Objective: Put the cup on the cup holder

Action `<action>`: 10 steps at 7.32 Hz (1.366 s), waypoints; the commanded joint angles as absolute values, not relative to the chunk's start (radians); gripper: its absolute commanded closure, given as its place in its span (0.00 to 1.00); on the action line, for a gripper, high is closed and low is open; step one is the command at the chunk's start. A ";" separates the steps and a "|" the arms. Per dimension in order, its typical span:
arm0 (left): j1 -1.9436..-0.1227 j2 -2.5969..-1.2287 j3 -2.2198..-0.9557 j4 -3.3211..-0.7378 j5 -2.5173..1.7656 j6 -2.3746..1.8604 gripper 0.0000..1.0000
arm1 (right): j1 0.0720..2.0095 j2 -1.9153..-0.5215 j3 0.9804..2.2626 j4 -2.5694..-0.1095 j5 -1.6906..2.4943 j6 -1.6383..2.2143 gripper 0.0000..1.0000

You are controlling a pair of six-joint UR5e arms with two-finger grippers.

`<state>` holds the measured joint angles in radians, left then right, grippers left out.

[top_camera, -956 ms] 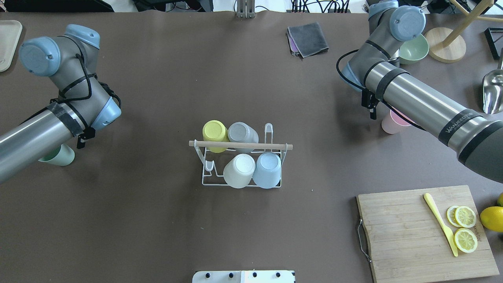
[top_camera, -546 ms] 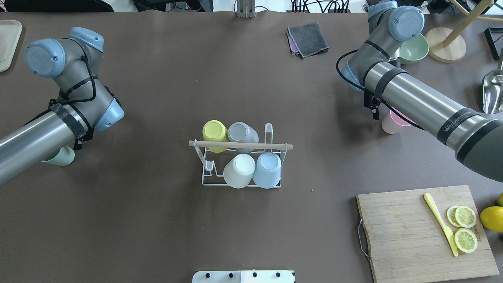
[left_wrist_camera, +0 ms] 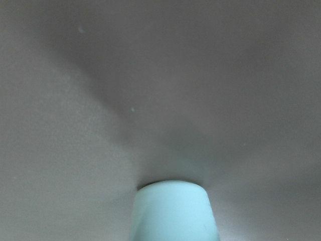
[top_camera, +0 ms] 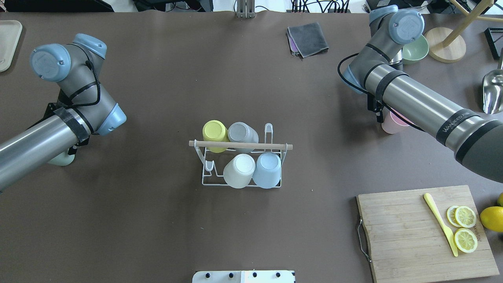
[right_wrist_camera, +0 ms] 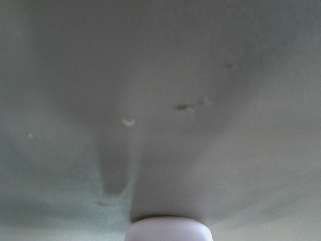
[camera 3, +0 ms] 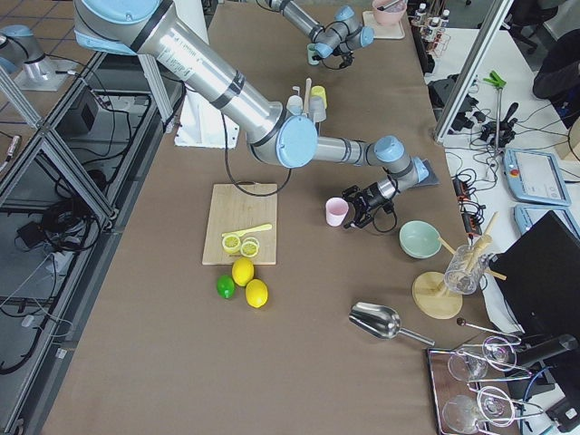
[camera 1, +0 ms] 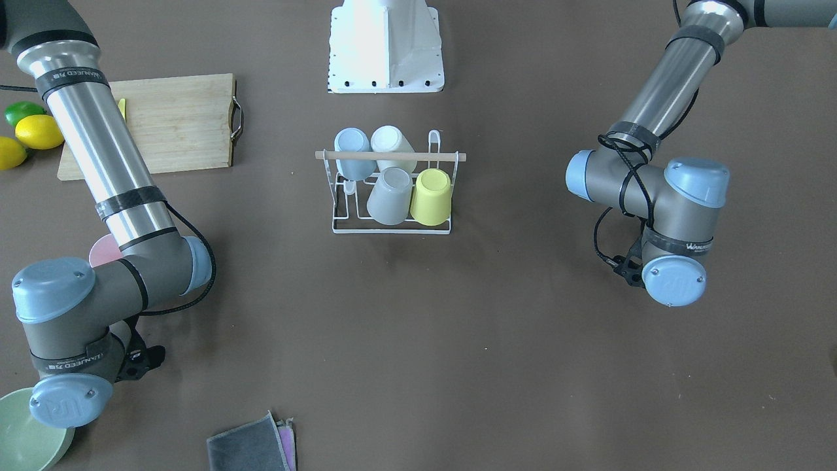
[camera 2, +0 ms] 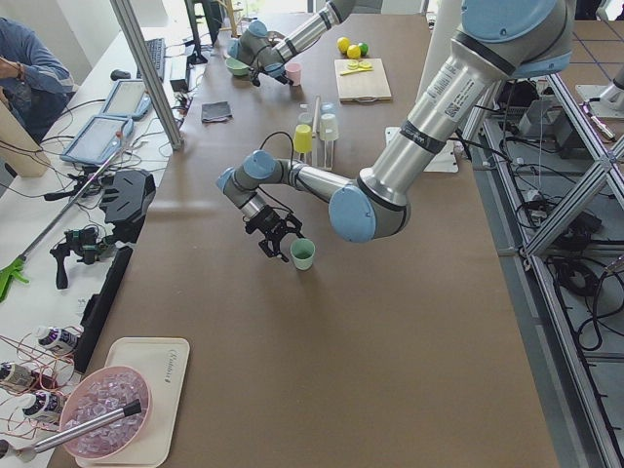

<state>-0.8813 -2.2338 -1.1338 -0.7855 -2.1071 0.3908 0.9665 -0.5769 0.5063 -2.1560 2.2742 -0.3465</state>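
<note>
The cup holder [top_camera: 204, 179], a white wire rack with a wooden rod [top_camera: 240, 145] across its top, stands mid-table and carries yellow, grey, white and blue cups upside down. A mint cup [camera 2: 303, 253] stands upright on the table on my left, mostly under my left arm in the overhead view. My left gripper [camera 2: 276, 237] hovers just beside it. A pink cup [top_camera: 389, 125] stands on the right with my right gripper [camera 3: 365, 205] close beside it. Each wrist view shows only its cup's base end, mint [left_wrist_camera: 173, 213] and pink [right_wrist_camera: 168, 228], and no fingers. Both grippers are open.
A wooden cutting board [top_camera: 408, 239] with lemon slices and a yellow knife lies front right, whole lemons [top_camera: 492, 218] beside it. A folded grey cloth [top_camera: 307, 38], a green bowl [top_camera: 416, 50], a round wooden stand [top_camera: 446, 50] and a metal scoop [top_camera: 493, 92] sit far right.
My left wrist has moved slightly toward the near side, covering more of the mint cup. My right wrist has shifted slightly the same way. Both cups and the rack stayed put.
</note>
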 commanded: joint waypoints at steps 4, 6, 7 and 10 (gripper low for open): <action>-0.855 -2.241 -1.106 -0.775 -2.088 0.393 0.03 | 0.965 -0.574 0.480 -2.166 2.272 -0.362 0.00; -0.853 -2.253 -1.104 -0.720 -2.054 0.446 0.03 | 0.962 -0.572 0.474 -2.178 2.272 -0.362 0.00; -0.851 -2.253 -1.103 -0.718 -2.027 0.448 0.03 | 0.960 -0.572 0.474 -2.186 2.273 -0.361 0.00; -0.848 -2.253 -1.078 -0.718 -2.023 0.442 0.03 | 0.957 -0.571 0.474 -2.203 2.281 -0.359 0.00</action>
<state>-0.8504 -2.2533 -1.0894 -0.7187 -2.0254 0.4442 0.9589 -0.5710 0.4741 -2.1970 2.2779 -0.3602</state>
